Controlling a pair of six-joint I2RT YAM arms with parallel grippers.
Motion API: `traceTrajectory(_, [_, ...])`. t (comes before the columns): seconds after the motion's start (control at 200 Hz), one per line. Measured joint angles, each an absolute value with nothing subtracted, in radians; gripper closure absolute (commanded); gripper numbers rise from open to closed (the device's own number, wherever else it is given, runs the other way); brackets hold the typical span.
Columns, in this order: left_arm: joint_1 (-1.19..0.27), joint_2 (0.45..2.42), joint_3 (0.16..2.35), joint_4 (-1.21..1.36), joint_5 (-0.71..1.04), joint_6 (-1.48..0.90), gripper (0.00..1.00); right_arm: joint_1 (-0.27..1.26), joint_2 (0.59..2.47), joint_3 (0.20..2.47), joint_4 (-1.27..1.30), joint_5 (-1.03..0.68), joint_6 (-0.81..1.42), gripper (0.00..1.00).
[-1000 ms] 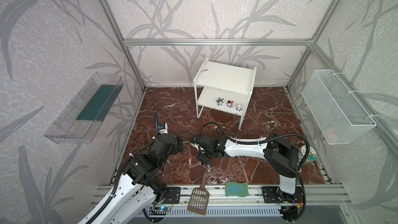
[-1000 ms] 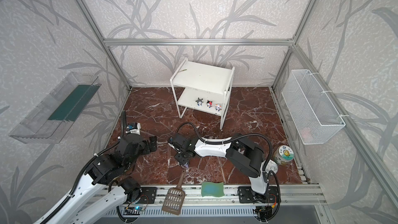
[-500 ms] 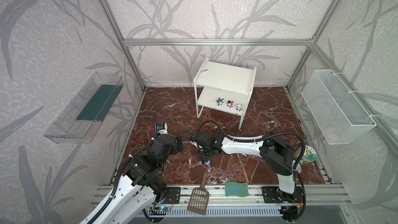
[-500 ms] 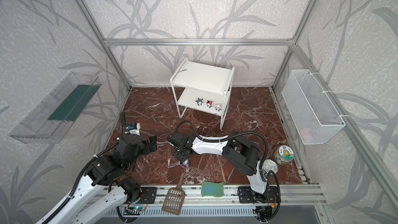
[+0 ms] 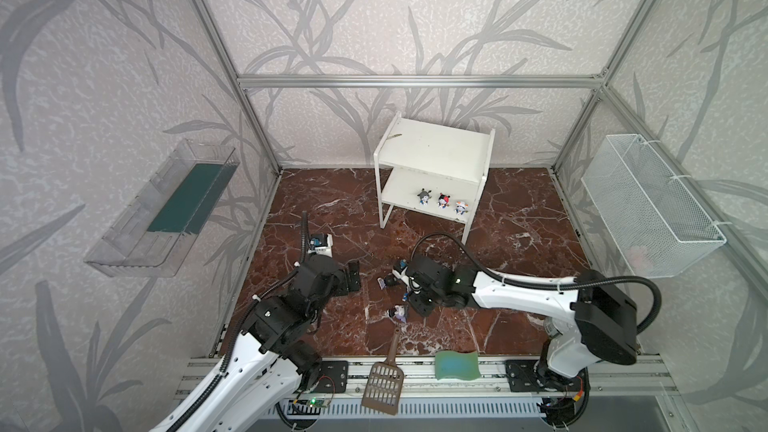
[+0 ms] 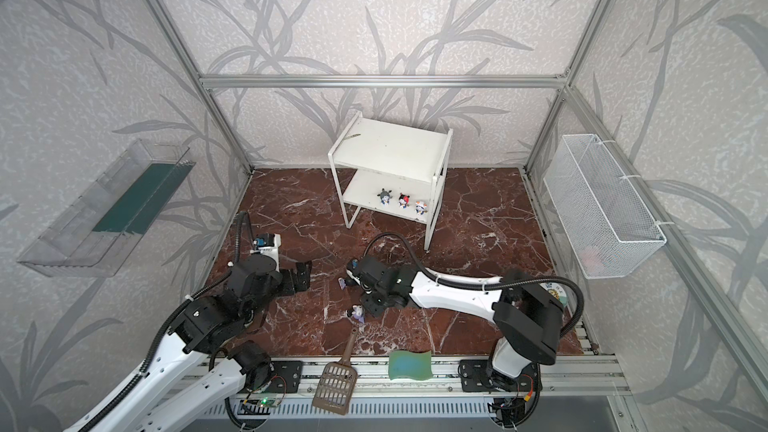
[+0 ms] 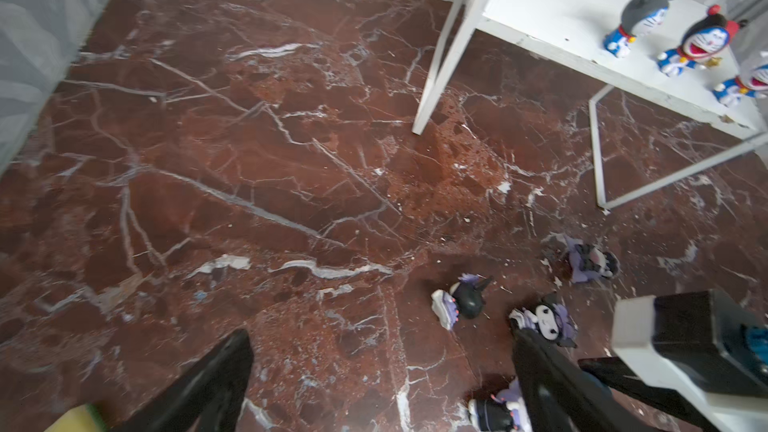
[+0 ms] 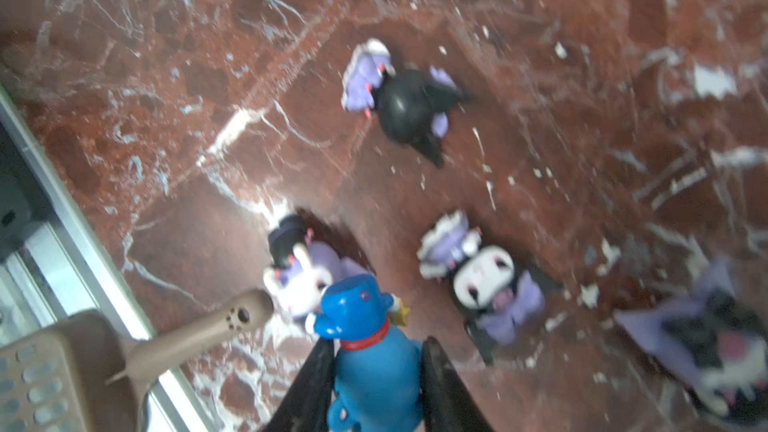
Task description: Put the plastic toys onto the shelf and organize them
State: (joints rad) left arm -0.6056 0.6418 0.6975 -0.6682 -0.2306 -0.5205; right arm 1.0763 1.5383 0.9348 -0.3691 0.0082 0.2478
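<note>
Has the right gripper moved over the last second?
Yes. In a top view the right gripper stood in line with the scoop handle; now it sits to the right of it, pulled back toward its base.

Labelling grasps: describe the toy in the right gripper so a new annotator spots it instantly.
On the red marble floor in front of the white shelf, the right gripper hangs over scattered figurines. Between its black fingers is a solid-blue figurine with a red collar; the purple-and-black toys around it rest loose on the floor.
</note>
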Motion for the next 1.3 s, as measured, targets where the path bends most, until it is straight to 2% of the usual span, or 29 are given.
traceTrajectory(0.255, [-0.62, 0.731, 0.682, -0.541, -0.072, -0.481, 0.01, 1.026, 1.379, 0.685, -0.382, 0.007, 0.356, 0.65])
traceTrajectory(0.365, [-0.641, 0.755, 0.682, -0.512, -0.046, -0.47, 0.01, 0.971, 1.371, 0.657, -0.369, -0.01, 0.377, 0.64])
traceTrajectory(0.555, [-0.67, 0.768, 0.682, -0.487, -0.036, -0.465, 0.01, 0.886, 1.369, 0.637, -0.339, -0.038, 0.395, 0.57])
traceTrajectory(0.86, [-0.691, 0.804, 0.684, -0.458, -0.035, -0.466, 0.01, 0.787, 1.295, 0.591, -0.334, -0.053, 0.391, 0.55])
traceTrajectory(1.09, [-0.699, 0.815, 0.685, -0.438, -0.031, -0.465, 0.01, 0.834, 1.124, 0.525, -0.327, -0.041, 0.358, 0.46])
traceTrajectory(1.3, [-0.7, 0.816, 0.685, -0.43, -0.025, -0.465, 0.01, 0.886, 1.087, 0.509, -0.326, 0.018, 0.369, 0.47])
